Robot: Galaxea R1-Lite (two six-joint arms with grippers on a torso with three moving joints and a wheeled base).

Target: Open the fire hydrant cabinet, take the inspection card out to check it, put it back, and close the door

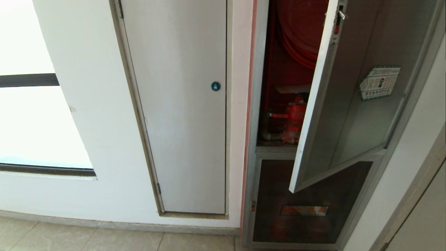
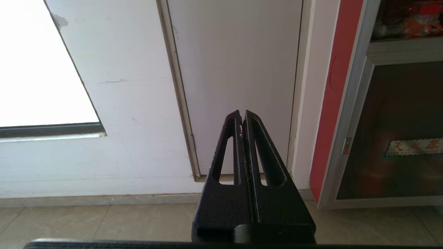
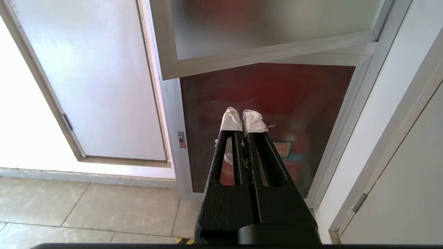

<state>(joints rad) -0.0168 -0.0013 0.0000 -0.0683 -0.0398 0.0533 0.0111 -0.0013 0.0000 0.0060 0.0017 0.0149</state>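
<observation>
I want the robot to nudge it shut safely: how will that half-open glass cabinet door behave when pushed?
The door is hinged on one side, so it should swing stiffly rather than flex. Its large glass pane looks breakable, so push on the metal frame. The smooth frame may let a claw slip.

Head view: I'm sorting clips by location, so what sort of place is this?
Probably a building corridor: a wall-recessed fire hydrant cabinet with its glass door ajar, a grey-white service panel door beside it, and a tiled floor.

Beige tiled floor (image 1: 104, 240), white wall meeting it, fire hydrant cabinet (image 1: 259, 104) frame reaching down to the tiles
</observation>
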